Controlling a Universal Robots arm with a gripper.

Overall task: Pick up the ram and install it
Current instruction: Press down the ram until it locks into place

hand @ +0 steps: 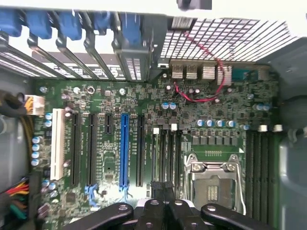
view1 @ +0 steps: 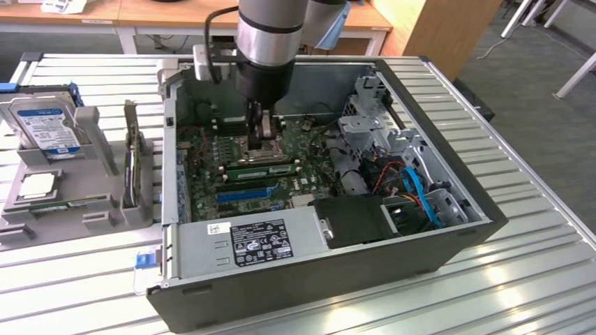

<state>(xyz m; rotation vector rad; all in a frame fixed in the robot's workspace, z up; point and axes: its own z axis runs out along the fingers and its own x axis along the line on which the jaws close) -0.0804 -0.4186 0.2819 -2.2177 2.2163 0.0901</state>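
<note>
Pincer (hand: pixel 164 191): clenched over motherboard (hand: pixel 144 143) | ram (view1: pixel 264 169): seated, long axis along slots

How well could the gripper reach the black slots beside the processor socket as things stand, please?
Probably well. The gripper, fingers shut, hangs directly over the black slots next to the processor socket. The case lies open on top, and nothing appears to sit between gripper and slots.

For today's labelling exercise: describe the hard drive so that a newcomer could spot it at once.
Start at the open black computer case on the slatted metal table; a grey plastic holder sits beside it on the exterior view's left. The silver hard drive stands at the holder's far end. Its blue-and-white label sets it apart from the small square silver processor chip lying nearer.
</note>
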